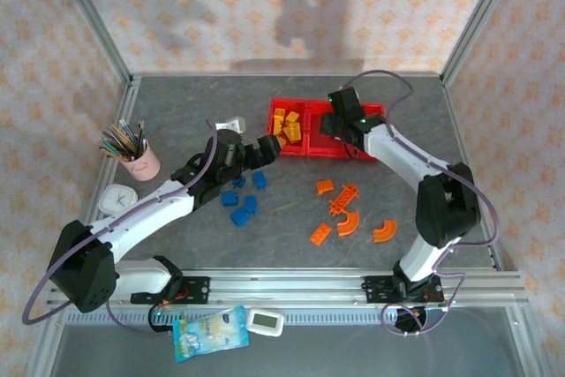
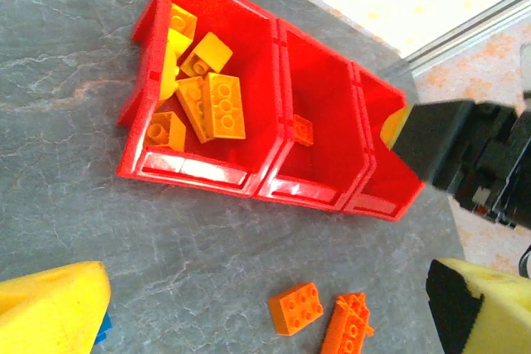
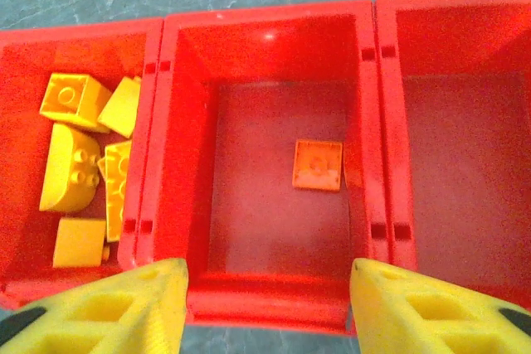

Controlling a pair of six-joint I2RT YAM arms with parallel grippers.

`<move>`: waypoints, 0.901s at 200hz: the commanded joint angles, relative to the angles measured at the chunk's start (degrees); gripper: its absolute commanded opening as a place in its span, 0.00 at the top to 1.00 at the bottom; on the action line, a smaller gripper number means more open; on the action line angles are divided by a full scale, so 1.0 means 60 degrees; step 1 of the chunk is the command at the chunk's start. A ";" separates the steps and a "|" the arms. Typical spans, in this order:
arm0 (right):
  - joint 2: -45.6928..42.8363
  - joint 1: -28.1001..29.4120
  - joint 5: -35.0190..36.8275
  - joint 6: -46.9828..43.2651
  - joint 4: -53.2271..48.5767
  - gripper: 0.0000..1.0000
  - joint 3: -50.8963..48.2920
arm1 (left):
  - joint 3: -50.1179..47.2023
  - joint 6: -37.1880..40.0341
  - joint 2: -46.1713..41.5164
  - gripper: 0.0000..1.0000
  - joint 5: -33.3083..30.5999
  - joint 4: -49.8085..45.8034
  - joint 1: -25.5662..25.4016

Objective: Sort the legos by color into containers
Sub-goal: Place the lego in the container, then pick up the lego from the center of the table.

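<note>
The containers (image 1: 323,153) are three bright red bins of smooth, shiny plastic. They are joined side by side into one low tray with thin divider walls. The tray stands near the far edge of the table (image 1: 177,112), a little to the right of its middle. The table top is grey and matte, with pale veins like stone.

In the left bin the yellow legos (image 3: 70,167) lie in a loose heap: square blocks with round studs, a flat wedge, and one piece with a rounded back. In the middle bin one small orange square plate (image 3: 317,164) lies flat on the bottom, close to the right divider.

The orange legos (image 1: 344,200) lie on the table between the tray and the near edge. There are two curved arcs, small studded blocks and a long ribbed piece. The blue legos (image 1: 239,216), chunky blocks, lie left of them, beside the left arm.

The right fingers (image 1: 338,123) hang above the middle bin. In the right wrist view they are thick yellow wedges with hollow cut-outs, standing well apart with nothing between them. The left fingers (image 1: 272,148) are just beside the tray's near left corner. They are also yellow and blocky, spread wide, and they hold nothing.
</note>
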 commanded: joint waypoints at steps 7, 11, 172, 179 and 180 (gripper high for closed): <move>-0.0768 0.0265 -0.0462 0.0248 -0.0366 0.43 -0.0991 | -0.0521 -0.0125 -0.0521 0.01 0.0174 -0.0330 -0.0159; -0.0858 0.0308 -0.0508 0.0254 -0.0373 0.43 -0.1139 | -0.0588 -0.0175 -0.0570 0.01 0.0162 -0.0331 -0.0192; -0.0250 0.1711 -0.0148 0.0216 0.0587 0.27 -0.3427 | -0.2044 -0.1283 -0.1551 0.01 -0.0636 0.0027 -0.0789; -0.0177 0.1741 -0.0141 0.0215 0.0628 0.27 -0.3424 | -0.2050 -0.1282 -0.1557 0.01 -0.0661 0.0027 -0.0785; -0.0168 0.1748 -0.0143 0.0216 0.0636 0.27 -0.3424 | -0.2054 -0.1282 -0.1561 0.01 -0.0658 0.0027 -0.0787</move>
